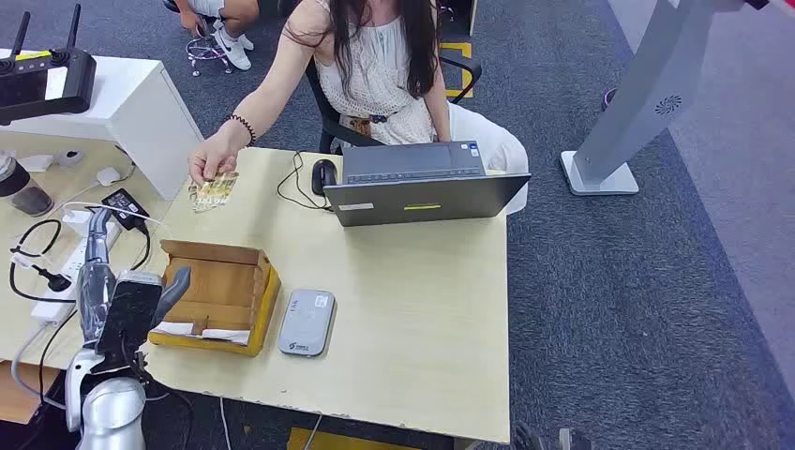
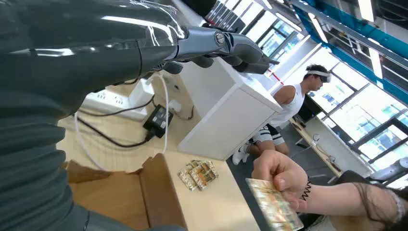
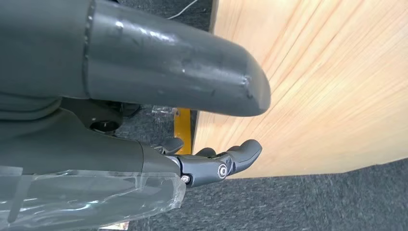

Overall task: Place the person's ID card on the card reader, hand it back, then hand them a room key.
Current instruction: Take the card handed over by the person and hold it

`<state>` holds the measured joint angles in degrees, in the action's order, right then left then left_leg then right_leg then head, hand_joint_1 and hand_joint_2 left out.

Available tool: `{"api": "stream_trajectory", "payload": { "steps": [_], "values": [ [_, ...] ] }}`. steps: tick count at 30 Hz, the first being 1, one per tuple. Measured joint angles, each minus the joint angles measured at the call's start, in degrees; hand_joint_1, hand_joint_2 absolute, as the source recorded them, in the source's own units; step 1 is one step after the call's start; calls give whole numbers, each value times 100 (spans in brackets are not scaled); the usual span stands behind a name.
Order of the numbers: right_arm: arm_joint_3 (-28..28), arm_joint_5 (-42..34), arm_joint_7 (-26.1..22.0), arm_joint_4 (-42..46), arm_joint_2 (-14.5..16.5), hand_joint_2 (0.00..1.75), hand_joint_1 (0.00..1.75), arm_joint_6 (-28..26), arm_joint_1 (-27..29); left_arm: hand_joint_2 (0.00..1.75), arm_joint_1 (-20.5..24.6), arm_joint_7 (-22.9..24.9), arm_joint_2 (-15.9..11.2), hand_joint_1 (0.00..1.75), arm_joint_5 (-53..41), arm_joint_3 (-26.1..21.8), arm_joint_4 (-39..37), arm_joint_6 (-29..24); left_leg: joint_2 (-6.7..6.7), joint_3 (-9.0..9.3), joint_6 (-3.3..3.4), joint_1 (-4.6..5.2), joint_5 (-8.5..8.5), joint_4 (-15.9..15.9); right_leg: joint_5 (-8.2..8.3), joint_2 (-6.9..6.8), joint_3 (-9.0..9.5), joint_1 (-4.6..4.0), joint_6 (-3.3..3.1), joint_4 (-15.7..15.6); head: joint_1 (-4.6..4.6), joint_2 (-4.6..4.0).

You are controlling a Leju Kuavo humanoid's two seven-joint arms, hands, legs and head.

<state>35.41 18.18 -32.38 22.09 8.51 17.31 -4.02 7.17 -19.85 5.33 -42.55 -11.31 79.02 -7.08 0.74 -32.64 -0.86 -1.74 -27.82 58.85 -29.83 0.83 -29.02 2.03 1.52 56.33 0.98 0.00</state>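
- ID card (image 1: 214, 190): held by the person's hand (image 1: 208, 161) over the far-left table (image 1: 412, 319) edge.
- Card reader (image 1: 307, 322): beside the cardboard box (image 1: 217, 295).
- Left hand (image 1: 131, 309): raised, fingers apart, empty.
- Right hand (image 3: 211, 161): below the table edge, fingers open, empty.

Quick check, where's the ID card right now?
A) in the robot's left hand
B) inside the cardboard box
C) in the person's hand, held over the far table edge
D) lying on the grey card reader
C. The shiny patterned ID card is pinched in the person's hand above the light wooden table; the grey rounded card reader is bare on top, and the robot's left hand holds nothing.
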Motion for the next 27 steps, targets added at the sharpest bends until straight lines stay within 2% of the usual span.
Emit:
{"api": "stream_trajectory", "payload": {
  "steps": [1, 2, 4, 19, 27],
  "values": [
    [0, 15, 3, -5, 3, 58, 0, -1, -6, 175, 50, 36, -15, 0, -75, 28, -36, -17, -1, 0, 0, 0, 0, 0, 0, 1, -1, 0, 0, 0, -1, 0],
    [0, 27, 7, -13, 7, 87, 0, -2, -11, 175, 98, 71, -33, 0, -150, 56, -73, -32, -1, 0, -1, 0, 1, 0, 0, 2, -1, 0, 0, 0, -1, 0],
    [0, 79, 23, -41, 20, 175, 0, -6, -36, 175, 291, 209, -104, 0, -454, 171, -213, -95, -1, 0, -1, 0, 2, 0, 1, 4, -2, 0, -1, 1, -2, 0],
    [-2, 495, 181, -283, 115, 175, 0, -276, -270, 175, 1760, 1245, -676, 0, -2750, 1039, -1303, -578, -2, -1, -2, 0, 9, 1, 5, 7, -4, 0, -6, 8, -3, 0],
    [-22, 741, 322, -392, 125, 175, 0, -491, -327, 175, 2370, 1798, -955, 0, -3915, 1362, -1813, -838, -15, 0, -8, -2, 12, 0, 12, 19, -18, -3, -17, 20, -2, 0]
  ]
}}
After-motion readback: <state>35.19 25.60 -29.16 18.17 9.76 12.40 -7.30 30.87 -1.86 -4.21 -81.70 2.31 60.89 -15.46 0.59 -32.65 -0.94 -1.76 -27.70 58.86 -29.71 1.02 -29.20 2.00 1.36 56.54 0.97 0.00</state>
